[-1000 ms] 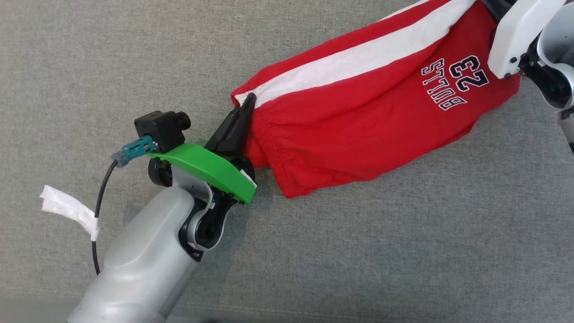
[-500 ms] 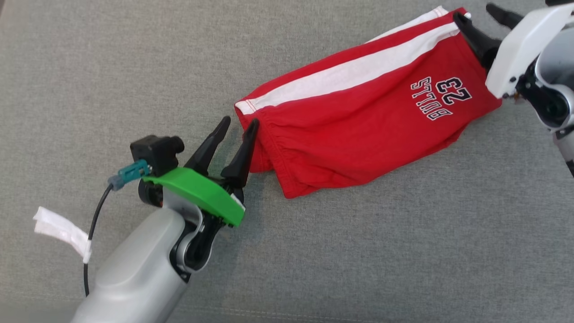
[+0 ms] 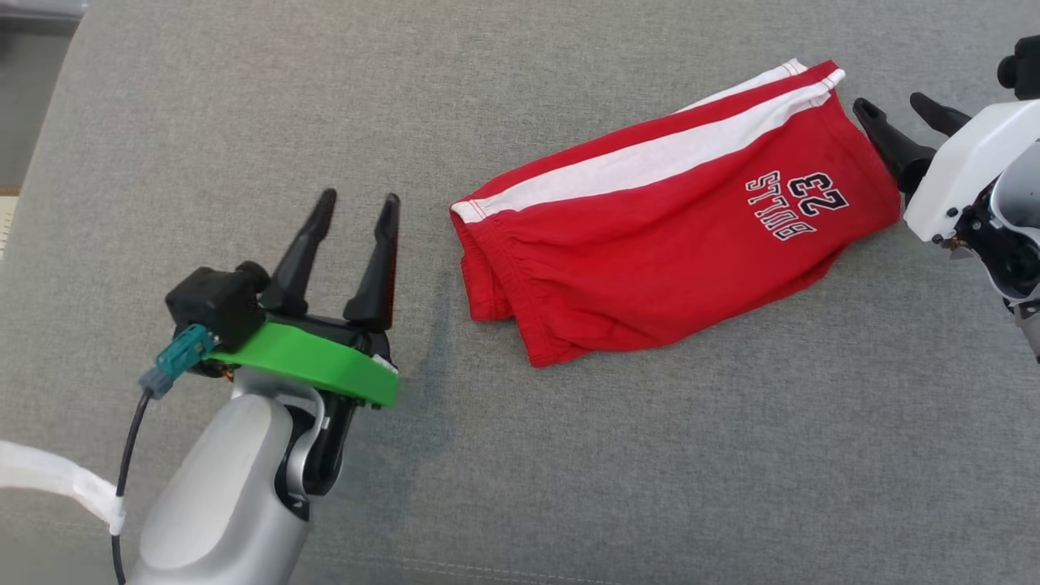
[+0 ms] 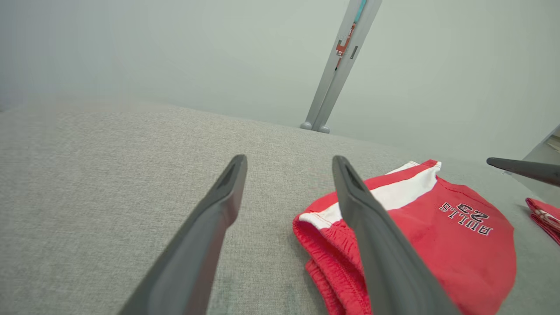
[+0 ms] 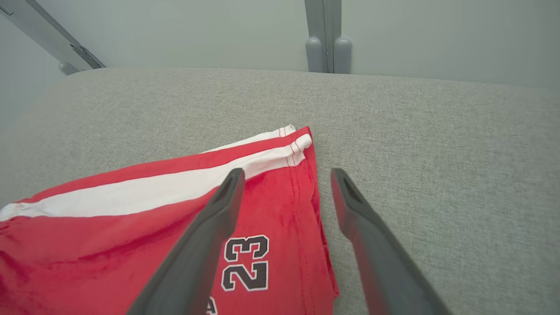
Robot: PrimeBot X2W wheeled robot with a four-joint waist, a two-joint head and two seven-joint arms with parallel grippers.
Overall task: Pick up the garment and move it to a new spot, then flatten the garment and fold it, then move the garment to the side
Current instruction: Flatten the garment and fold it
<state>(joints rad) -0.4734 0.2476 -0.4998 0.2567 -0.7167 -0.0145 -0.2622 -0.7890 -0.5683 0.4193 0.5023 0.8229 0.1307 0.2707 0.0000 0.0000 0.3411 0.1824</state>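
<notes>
Shorts: we see red shorts (image 3: 666, 244) lying folded on the grey cloth surface (image 3: 731, 455), between our two grippers.
Stripe: a white stripe (image 3: 650, 158) runs along the far long edge of the shorts.
Print: "BULLS 23" (image 3: 796, 203) sits near the right end and reads upside down from our head.
Waistband: the bunched, wrinkly end (image 3: 491, 268) points to our left side.
Left gripper: our left gripper (image 3: 360, 197) has its two dark fingers spread apart and nothing in them. It is near the waistband end but not touching it.
Right gripper: our right gripper (image 3: 889, 101) also has its fingers spread, with nothing in them. It is just beside the leg end of the shorts. We cannot tell if a finger brushes the cloth.
Left wrist: a green plate (image 3: 317, 366) sits there, with a small black camera (image 3: 215, 305) and a dark cable (image 3: 126, 439).
Behind: grey metal posts (image 4: 341, 65) stand past the far edge of the cloth surface.
</notes>
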